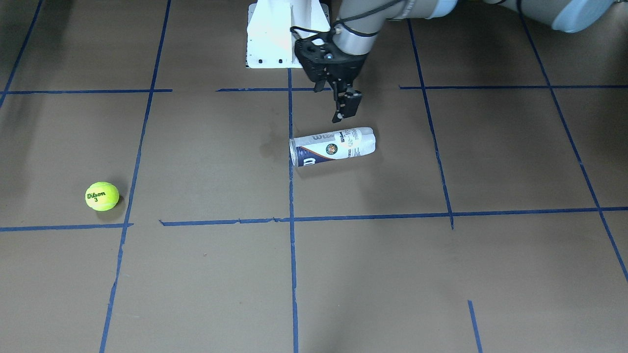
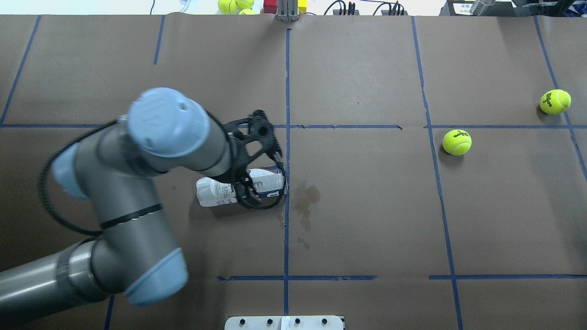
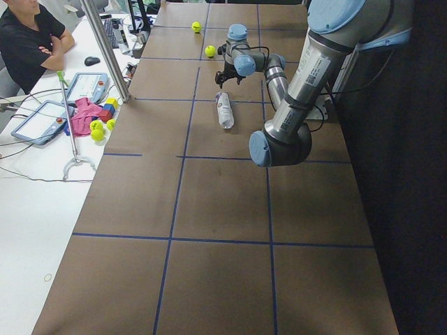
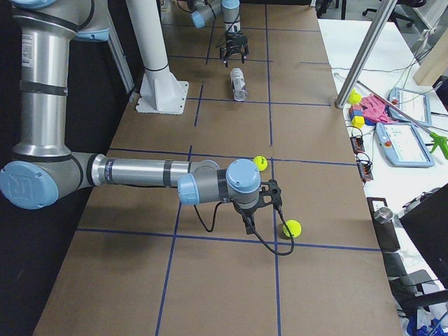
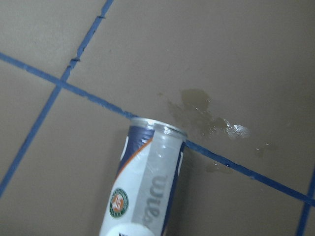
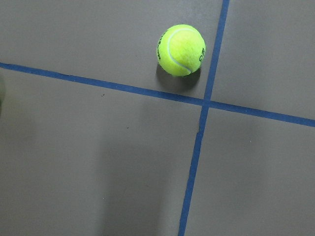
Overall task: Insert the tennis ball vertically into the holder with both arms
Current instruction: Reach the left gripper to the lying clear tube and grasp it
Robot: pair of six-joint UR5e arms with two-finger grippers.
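So the holder (image 1: pixel 332 146) is lying flat on its side near the middle of the table (image 1: pixel 490 274), with its open rim right on a blue tape line (image 1: pixel 291 196) and a damp-looking stain (image 5: pixel 206 110) just past it. The tennis ball (image 1: pixel 102 196) is well apart from it on the robot's right side, sitting loose on the paper, and there's a second ball (image 2: pixel 555 101) even further out. The left gripper (image 1: pixel 345 115) hangs well above the can on the robot's side of it, not touching. Its fingers look spread apart in the right-side view, with nothing between them. The right gripper (image 4: pixel 248 220) is well above the table between the two balls, but I only get it from the side camera, though it's open. On handling, I'd guess that can is thin clear plastic — light, smooth and round, so it'll roll away from a sloppy poke and dent if squeezed hard. I'd pinch it across the body around the label, toward the closed end, leaving the mouth free. The ball should be the easy one — fuzzy felt grips well and it's springy, though it'll roll off if nudged. Take it across the widest part. It looks about as wide as the can, so expect a snug fit.
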